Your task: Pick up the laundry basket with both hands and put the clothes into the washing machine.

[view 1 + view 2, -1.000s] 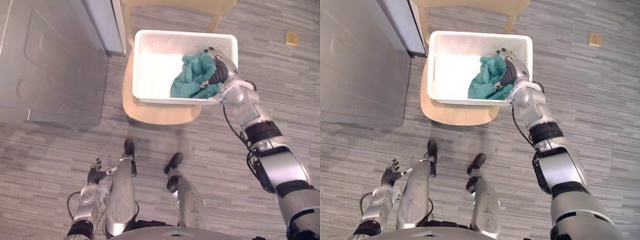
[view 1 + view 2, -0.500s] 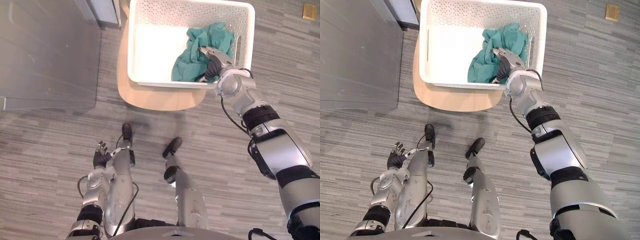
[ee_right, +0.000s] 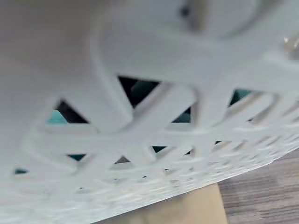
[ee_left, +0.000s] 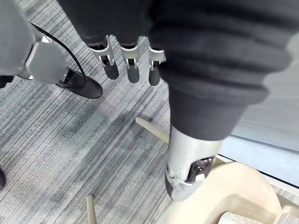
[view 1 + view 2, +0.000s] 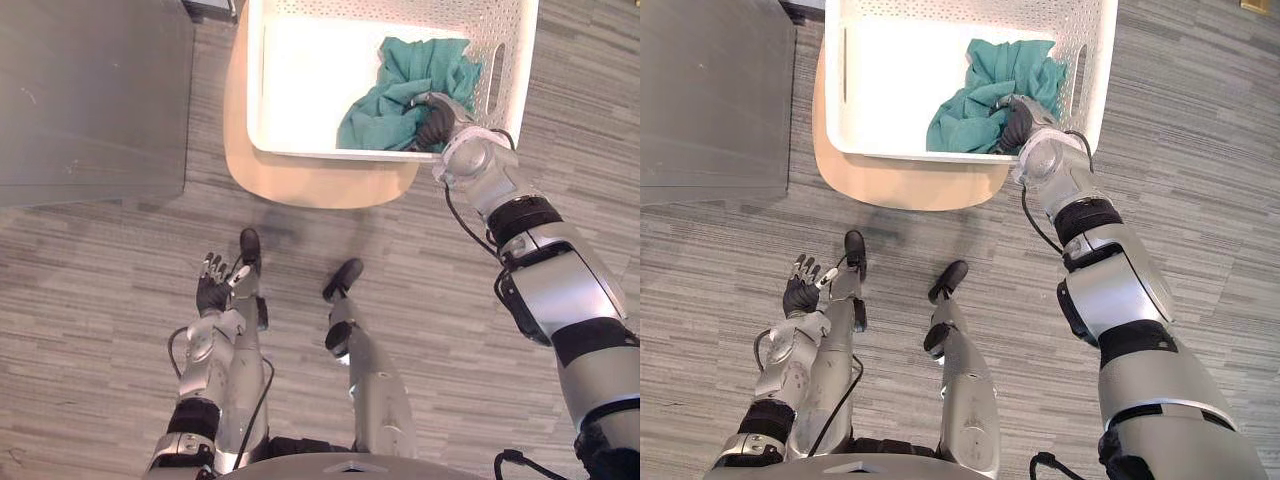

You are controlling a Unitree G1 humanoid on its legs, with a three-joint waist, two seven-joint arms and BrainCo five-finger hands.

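Since the lift needs a grip at both ends, the relation to log is the laundry basket [image 5: 310,90] against each robot hand.

- Left of the basket: grey unit [image 5: 90,90], probably the washing machine; door state, cannot tell.
- Left robot hand [image 5: 212,293] hangs low, well apart from the basket, on the near side of the chair [image 5: 300,185] that carries it. It is released, fingers [image 4: 132,65] straight, holding nothing.
- Basket sits on the chair seat, long axis running left to right across the robot's front, with a handle slot [image 5: 497,75] in its right end wall.
- Green clothes [image 5: 400,85] lie bunched in the basket's right half.
- Right robot hand [image 5: 437,118] is at the basket's near right corner, over the rim and against the clothes. It is closing.

Judgement: the right arm is far nearer, and the left must reach the basket's left end before any lift.

Right wrist view adds the basket's lattice wall [image 3: 154,112] from just outside, with green showing through the holes. Left wrist view adds the chair's seat edge and a leg.
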